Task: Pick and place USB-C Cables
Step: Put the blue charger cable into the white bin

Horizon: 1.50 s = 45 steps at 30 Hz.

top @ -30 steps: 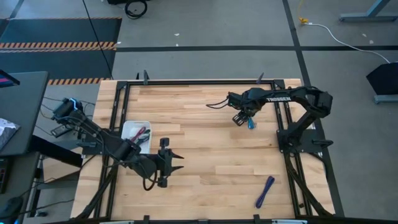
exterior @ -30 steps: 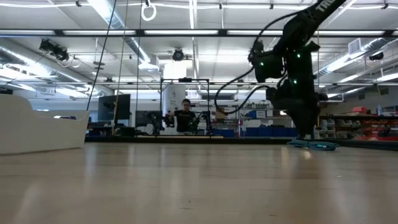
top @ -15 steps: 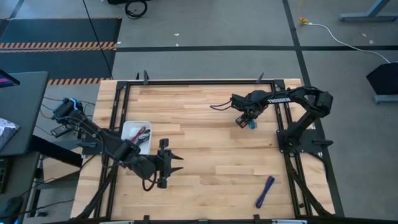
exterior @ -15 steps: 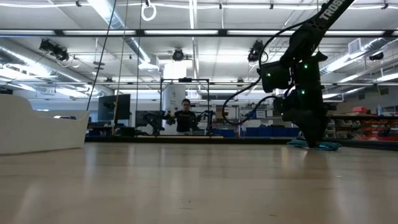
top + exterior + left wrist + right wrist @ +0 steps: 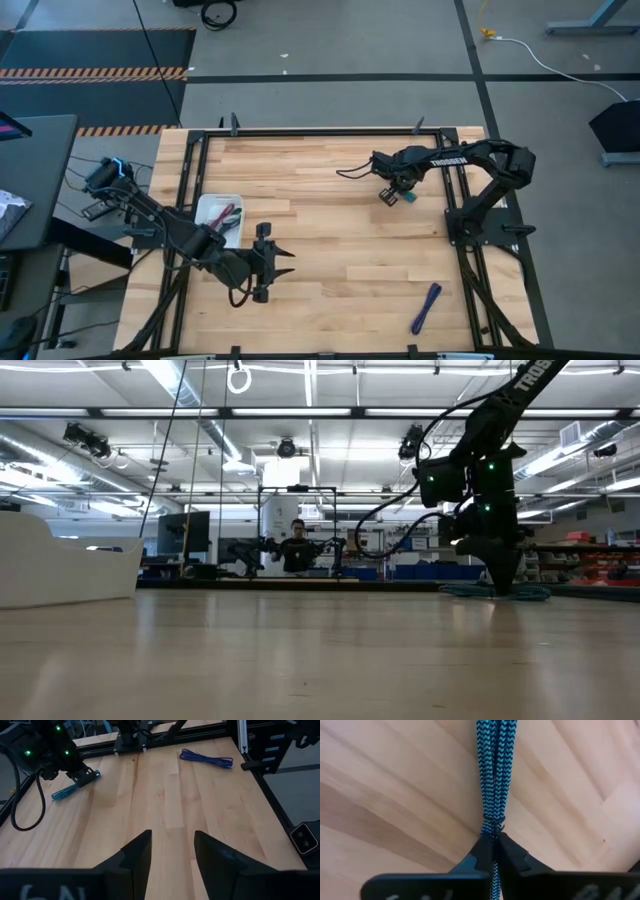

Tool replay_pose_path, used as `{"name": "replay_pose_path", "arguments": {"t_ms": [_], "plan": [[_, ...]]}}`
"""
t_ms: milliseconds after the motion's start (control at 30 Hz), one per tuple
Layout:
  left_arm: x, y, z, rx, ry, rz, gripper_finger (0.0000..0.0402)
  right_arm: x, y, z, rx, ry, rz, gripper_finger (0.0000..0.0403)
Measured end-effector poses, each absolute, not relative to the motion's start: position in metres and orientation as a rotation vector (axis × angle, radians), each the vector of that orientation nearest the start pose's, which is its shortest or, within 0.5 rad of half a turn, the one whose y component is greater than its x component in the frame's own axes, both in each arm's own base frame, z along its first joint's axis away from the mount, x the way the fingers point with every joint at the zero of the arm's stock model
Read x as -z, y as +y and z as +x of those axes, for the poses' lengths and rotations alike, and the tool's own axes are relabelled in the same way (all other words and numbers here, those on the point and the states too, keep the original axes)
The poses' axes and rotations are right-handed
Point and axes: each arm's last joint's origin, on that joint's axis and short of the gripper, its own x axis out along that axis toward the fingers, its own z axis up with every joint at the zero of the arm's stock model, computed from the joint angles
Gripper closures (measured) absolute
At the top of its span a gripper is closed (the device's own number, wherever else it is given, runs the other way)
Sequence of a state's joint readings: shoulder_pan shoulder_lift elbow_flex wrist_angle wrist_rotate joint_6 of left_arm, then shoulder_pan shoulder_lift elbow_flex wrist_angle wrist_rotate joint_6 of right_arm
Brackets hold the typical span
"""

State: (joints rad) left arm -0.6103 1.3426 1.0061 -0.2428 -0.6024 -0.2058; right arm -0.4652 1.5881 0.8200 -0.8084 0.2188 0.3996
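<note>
Wooden slats cover the desk, and your right gripper sits low over it in the upper right of the high view, jaws pinched together on the teal cable. The right wrist view shows the bundle running straight out from the jaw tips, its long axis in line with the fingers and the rest of it lying on the wood. You'll likely need to carry it across to the white tray at middle left, well apart from this grip. That tray already holds a few bundles, a dark red one among them; the others you can't tell apart. Your left gripper waits just right of the tray, jaws apart. The purple cable lies diagonally at lower right, nearer the right arm.
</note>
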Motion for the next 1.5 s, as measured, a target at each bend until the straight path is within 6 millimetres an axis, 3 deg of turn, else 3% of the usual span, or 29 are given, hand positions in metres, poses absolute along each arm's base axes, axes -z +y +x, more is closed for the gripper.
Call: {"name": "replay_pose_path", "arguments": {"t_ms": [100,200,433,667,800,967,1167,1500], "plan": [[-0.286,-0.149,0.247,-0.063,0.47,0.131,0.0246,-0.147,-0.109,0.218,0.791,1.451,0.458,0.0395],[-0.286,-0.144,0.249,-0.096,0.475,0.137,0.0246,-0.159,-0.101,0.229,0.708,1.317,0.42,0.0396],[-0.284,-0.135,0.252,-0.157,0.486,0.149,0.0246,-0.208,-0.072,0.244,0.526,0.949,0.344,0.0397],[-0.279,-0.13,0.249,-0.206,0.542,0.132,0.0246,-0.257,-0.022,0.24,0.329,0.66,0.239,0.0398],[-0.279,-0.126,0.251,-0.24,0.536,0.128,0.0246,-0.273,0.009,0.242,0.213,0.53,0.168,0.0398],[-0.279,-0.119,0.254,-0.28,0.529,0.095,0.0246,-0.278,0.037,0.251,0.119,0.432,0.119,0.0398],[-0.279,-0.11,0.258,-0.321,0.528,0.065,0.0246,-0.27,0.06,0.269,0.032,0.365,0.087,0.0398],[-0.28,-0.112,0.259,-0.328,0.506,0.008,0.0246,-0.242,0.077,0.298,-0.055,0.342,-0.07,0.0396]]}}
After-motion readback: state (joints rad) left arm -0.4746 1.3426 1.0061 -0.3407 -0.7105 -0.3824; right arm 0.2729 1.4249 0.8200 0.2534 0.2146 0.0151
